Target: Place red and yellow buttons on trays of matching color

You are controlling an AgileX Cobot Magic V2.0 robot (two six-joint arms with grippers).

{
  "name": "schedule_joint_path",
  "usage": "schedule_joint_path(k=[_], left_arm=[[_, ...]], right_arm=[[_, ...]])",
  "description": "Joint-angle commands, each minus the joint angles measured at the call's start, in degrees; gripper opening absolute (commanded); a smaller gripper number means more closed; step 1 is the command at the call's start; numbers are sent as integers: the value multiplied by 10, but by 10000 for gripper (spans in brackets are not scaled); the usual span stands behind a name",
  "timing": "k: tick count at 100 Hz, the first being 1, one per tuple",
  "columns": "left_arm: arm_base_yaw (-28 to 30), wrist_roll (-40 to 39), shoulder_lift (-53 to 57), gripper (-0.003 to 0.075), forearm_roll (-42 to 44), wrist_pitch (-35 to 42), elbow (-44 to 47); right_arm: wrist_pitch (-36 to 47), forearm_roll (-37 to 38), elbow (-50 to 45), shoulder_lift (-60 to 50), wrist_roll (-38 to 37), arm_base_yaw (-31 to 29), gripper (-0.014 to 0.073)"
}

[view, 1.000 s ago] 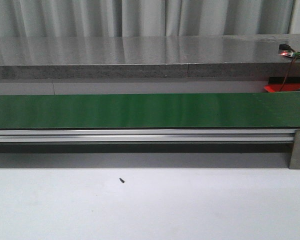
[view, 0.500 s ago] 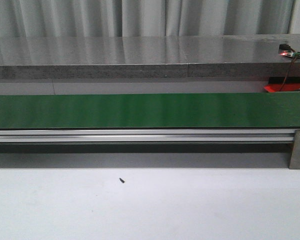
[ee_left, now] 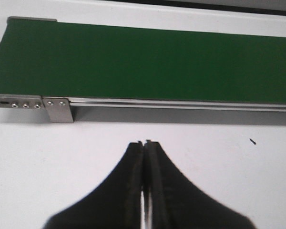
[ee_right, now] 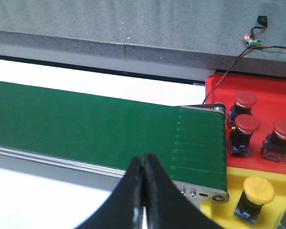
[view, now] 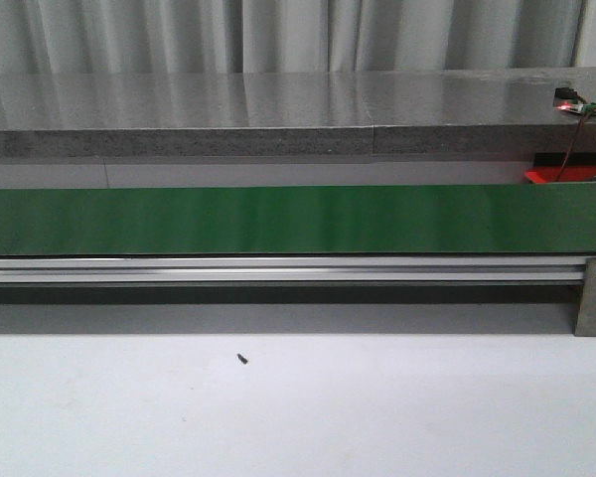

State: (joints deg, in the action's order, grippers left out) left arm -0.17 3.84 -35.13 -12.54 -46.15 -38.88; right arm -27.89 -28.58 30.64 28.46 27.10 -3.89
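Both empty, left gripper (ee_left: 144, 143) and right gripper (ee_right: 143, 157) pressed closed near the green belt (view: 278, 221); red buttons (ee_right: 246, 99) on red tray (ee_right: 219, 86), yellow button (ee_right: 259, 190) on yellow tray (ee_right: 233, 183)

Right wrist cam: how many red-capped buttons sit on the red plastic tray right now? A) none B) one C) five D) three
D: three red-capped buttons stand on the red plastic tray, beside the end of the green conveyor belt.
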Motion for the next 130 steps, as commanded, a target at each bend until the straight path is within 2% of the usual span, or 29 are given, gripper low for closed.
schedule_joint_path(k=[1,24,36,43,50,57,69,74,79,91,111,130], left_arm=[[-4,-14,-46,-20,1,66,-37],[2,-24,-184,-19,2,140,-96],[34,-24,-255,-14,2,144,-142],[59,-24,-292,19,2,144,-169],[86,-24,-325,85,2,147,-195],[112,-24,-354,187,2,149,-218],[147,-24,-400,446,2,147,-250],[158,-24,-421,529,2,148,-263],[168,-24,-439,574,2,144,-276],[191,-25,-482,566,2,139,-304],[225,-81,-555,565,2,135,-360],[257,-109,-651,565,2,93,-455]], right_arm=[[33,-11,13,0,4,1,-60],[33,-11,13,0,4,1,-60],[33,-11,13,0,4,1,-60],[33,-11,13,0,4,1,-60],[32,-11,13,0,4,1,-60],[33,-11,13,0,4,1,-60],[33,-11,13,0,4,1,-60],[33,-11,13,0,4,1,-60],[33,-11,13,0,4,1,-60],[33,-11,13,0,4,1,-60],[33,-11,13,0,4,1,-60],[33,-11,13,0,4,1,-60]])
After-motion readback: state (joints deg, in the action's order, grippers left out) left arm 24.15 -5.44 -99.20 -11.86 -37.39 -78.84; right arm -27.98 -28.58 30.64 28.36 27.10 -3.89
